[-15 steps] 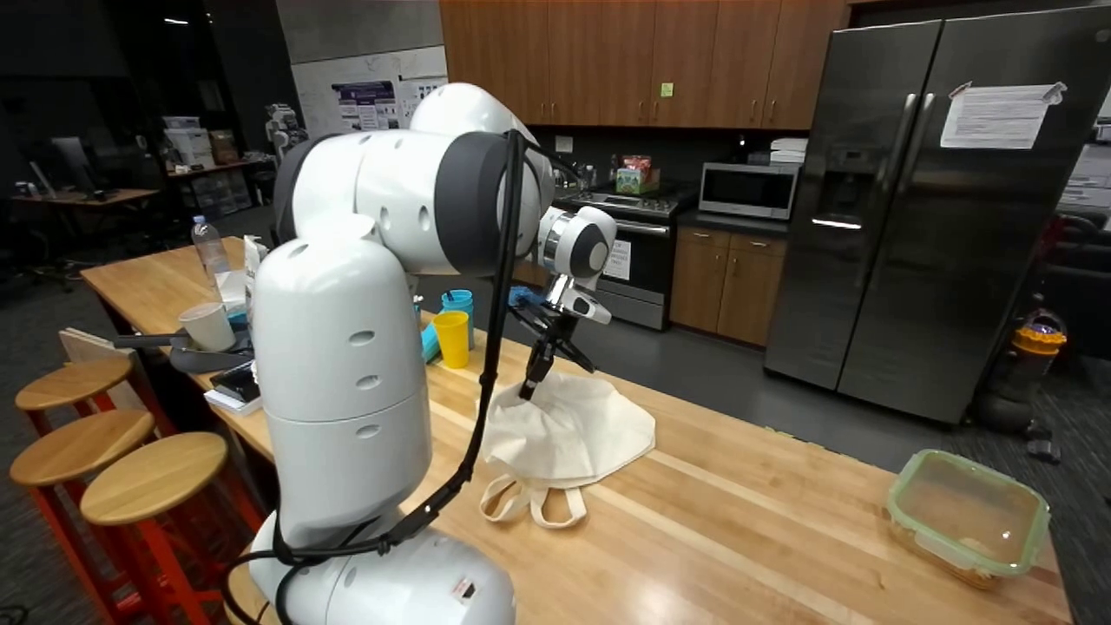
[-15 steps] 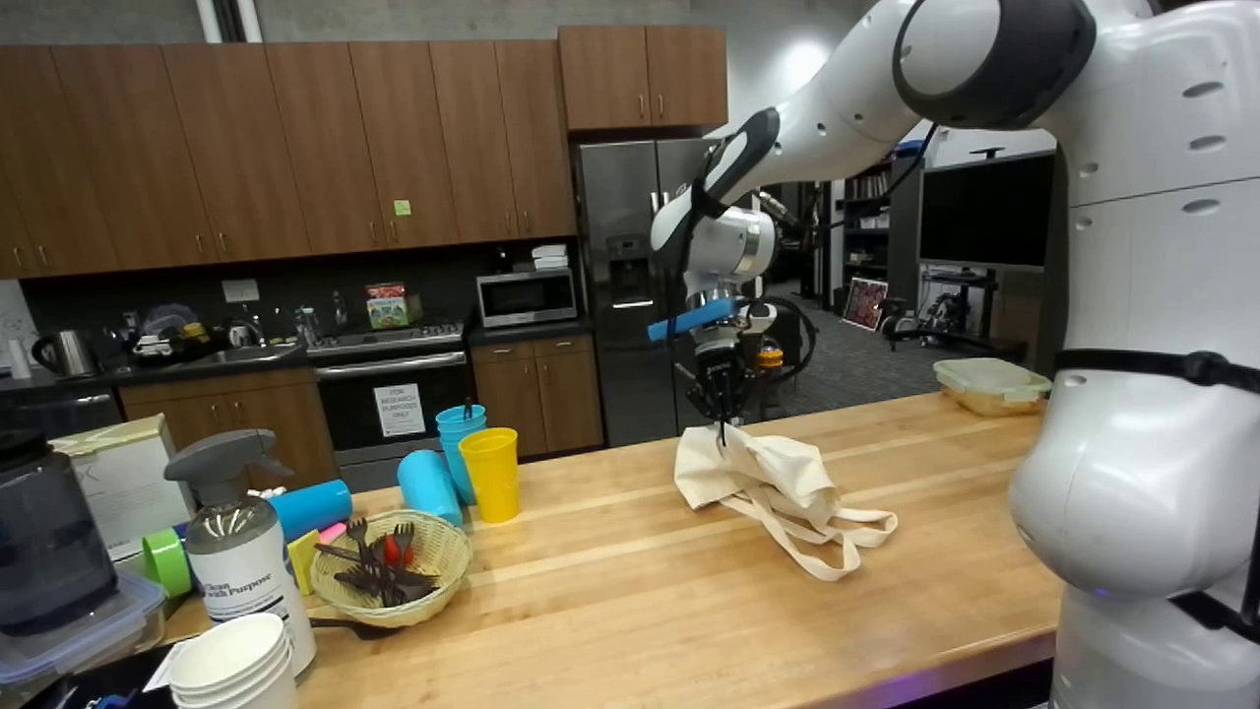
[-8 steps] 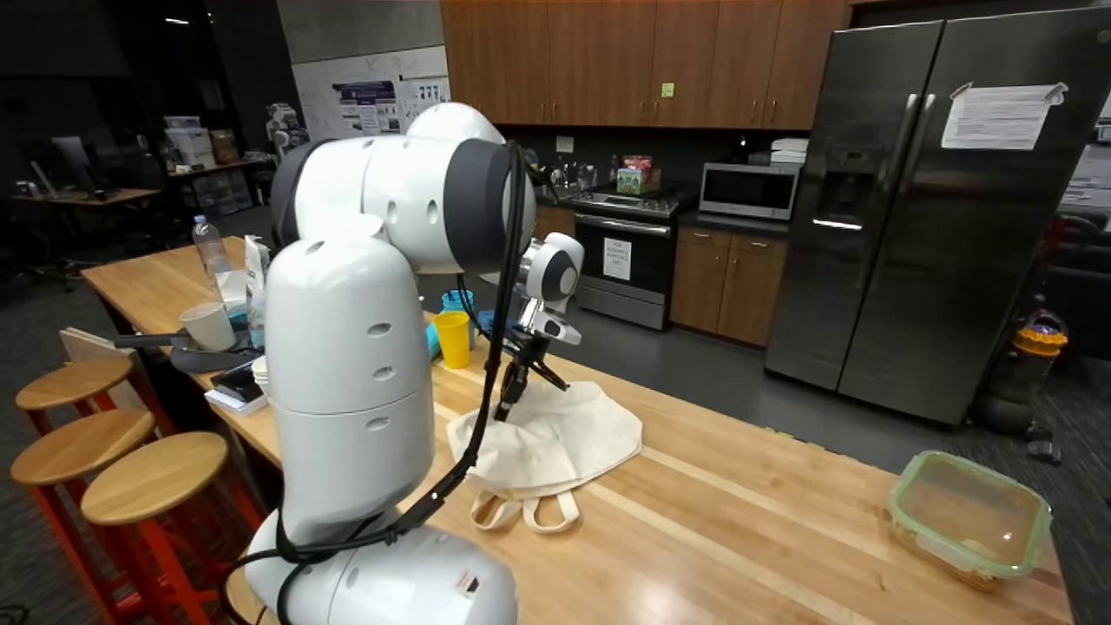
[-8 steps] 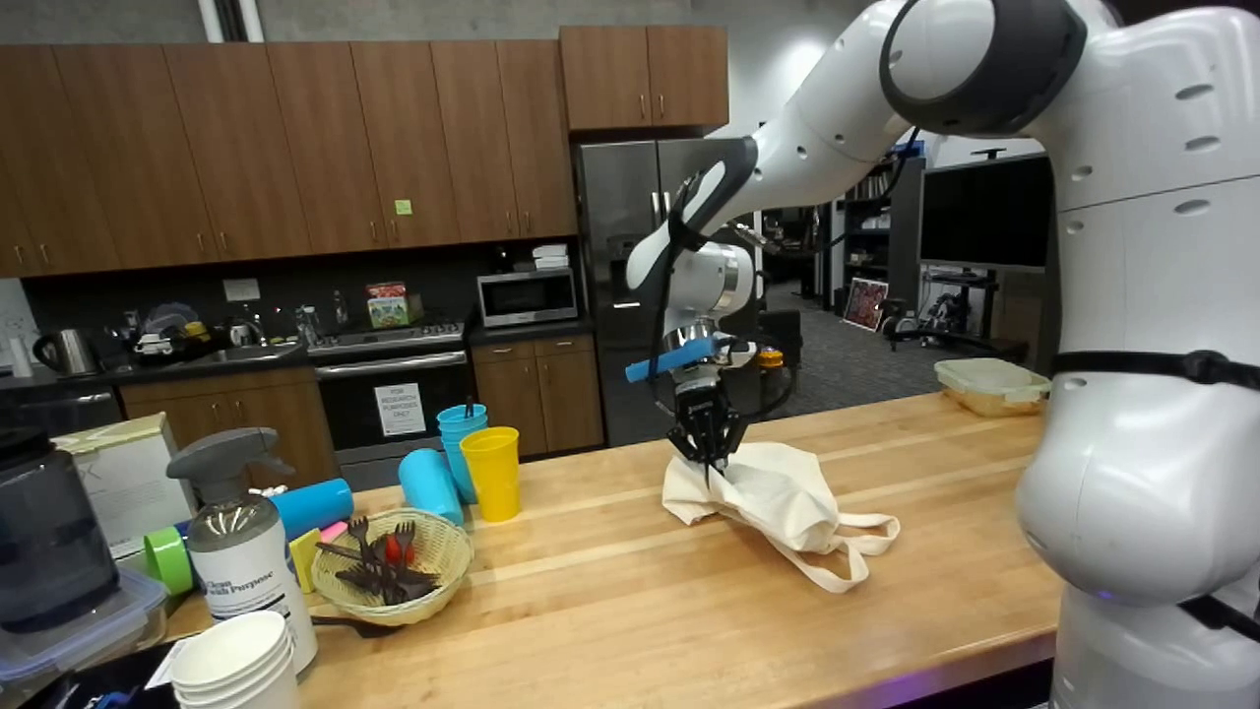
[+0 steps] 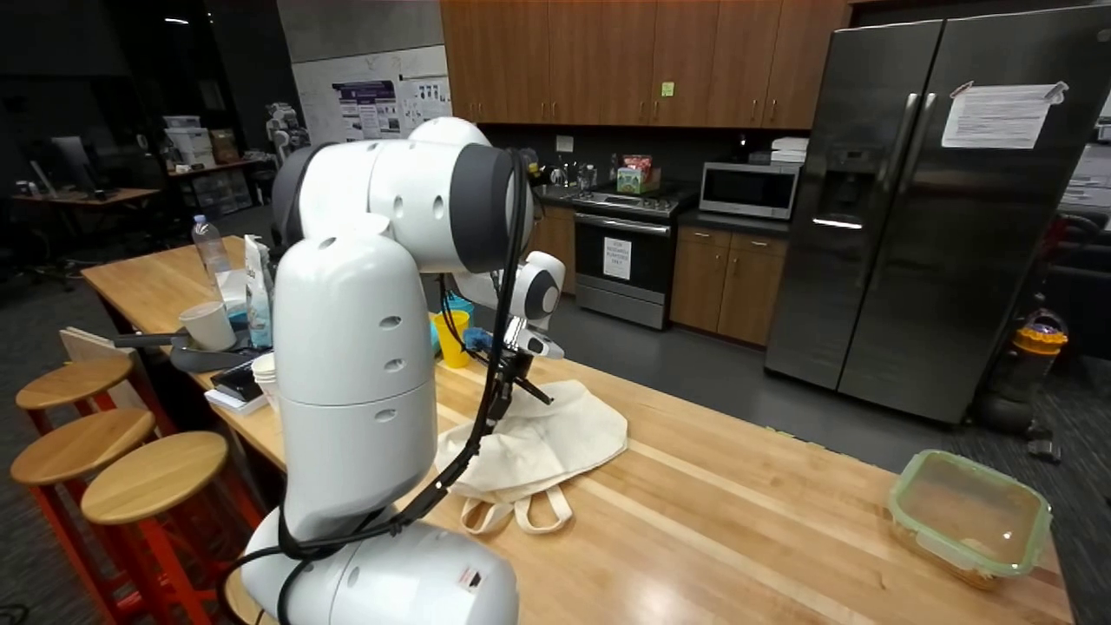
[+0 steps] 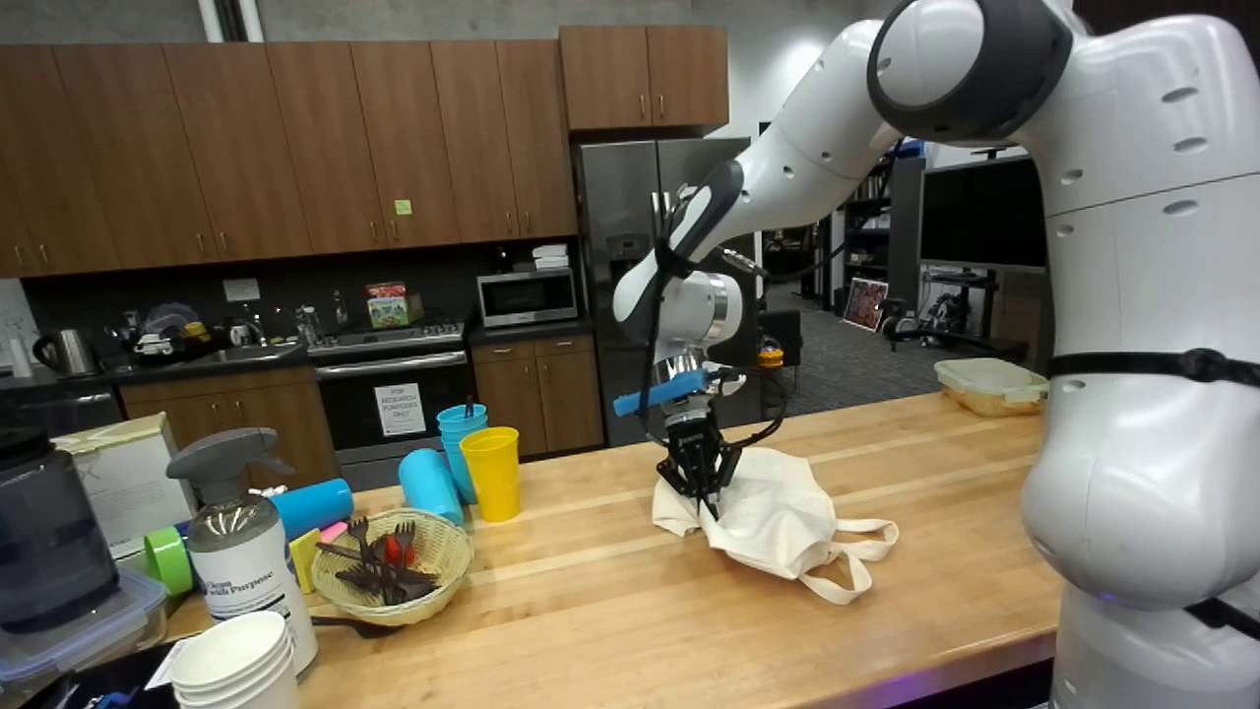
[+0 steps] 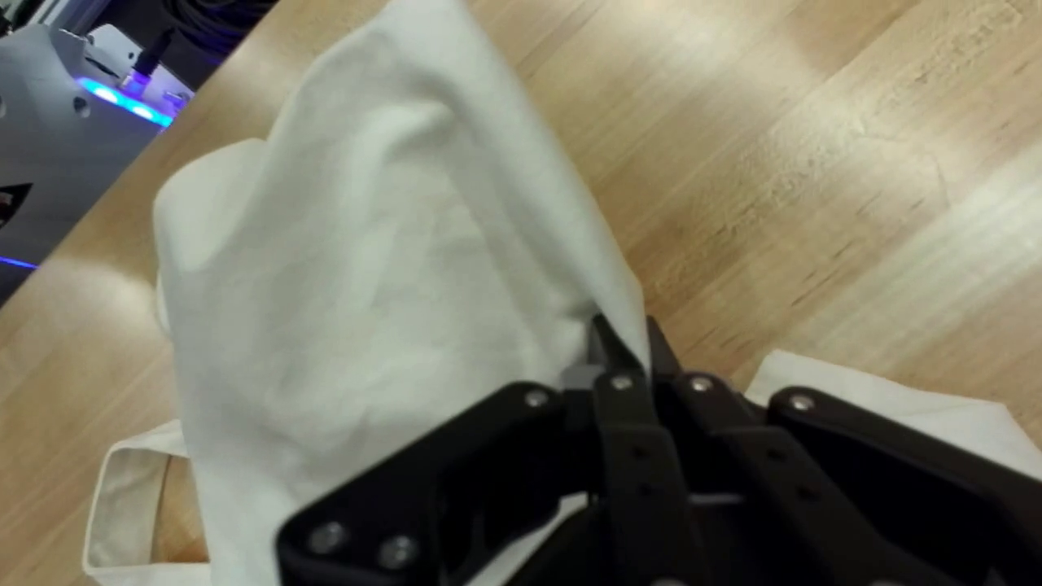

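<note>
A cream cloth bag with two strap handles lies on the wooden table; it shows in both exterior views (image 5: 547, 438) (image 6: 778, 512) and fills much of the wrist view (image 7: 366, 268). My gripper (image 7: 625, 342) is shut on a fold of the bag's edge, the cloth pinched between the two black fingertips. In both exterior views the gripper (image 5: 496, 418) (image 6: 707, 500) points down and is low over the table at one end of the bag. The straps lie at the bag's other side. The arm and cable hide part of the bag in an exterior view.
A yellow cup (image 6: 490, 475) and blue cups (image 6: 430, 485) stand beyond the gripper. A basket of dark cutlery (image 6: 423, 581), a spray bottle (image 6: 241, 561) and white cups (image 6: 236, 660) stand along the table. A lidded glass container (image 5: 968, 512) sits at the far end.
My gripper has moved down and to the left in both exterior views, dragging the held edge of the bag with it. The bag has slid slightly and lies lower and more spread out.
</note>
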`<state>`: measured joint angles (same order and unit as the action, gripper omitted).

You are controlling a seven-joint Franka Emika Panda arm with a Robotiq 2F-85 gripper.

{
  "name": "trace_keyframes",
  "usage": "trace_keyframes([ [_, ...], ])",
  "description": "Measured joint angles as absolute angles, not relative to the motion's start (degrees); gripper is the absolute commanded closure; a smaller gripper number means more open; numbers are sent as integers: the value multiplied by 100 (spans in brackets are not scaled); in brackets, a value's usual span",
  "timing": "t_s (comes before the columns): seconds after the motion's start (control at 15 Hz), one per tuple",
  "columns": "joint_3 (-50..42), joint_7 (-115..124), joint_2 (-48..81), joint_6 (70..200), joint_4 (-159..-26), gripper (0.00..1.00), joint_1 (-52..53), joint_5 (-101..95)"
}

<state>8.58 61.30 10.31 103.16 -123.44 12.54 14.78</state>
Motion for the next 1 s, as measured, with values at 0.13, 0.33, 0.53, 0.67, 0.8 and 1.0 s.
trace_keyframes([
  [0.13, 890, 6136, 1073, 10427, -12407, 99, 1305, 1486],
  [0.33, 944, 6153, 1133, 10581, -12483, 99, 1377, 1493],
  [0.53, 986, 6180, 1187, 10697, -12534, 99, 1448, 1503],
  [0.67, 1019, 6191, 1192, 10713, -12535, 99, 1468, 1503],
  [0.8, 1074, 5754, 1190, 10867, -12541, 99, 1468, 1577],
  [1.0, 1121, 5158, 1172, 11105, -12528, 96, 1468, 1646],
])
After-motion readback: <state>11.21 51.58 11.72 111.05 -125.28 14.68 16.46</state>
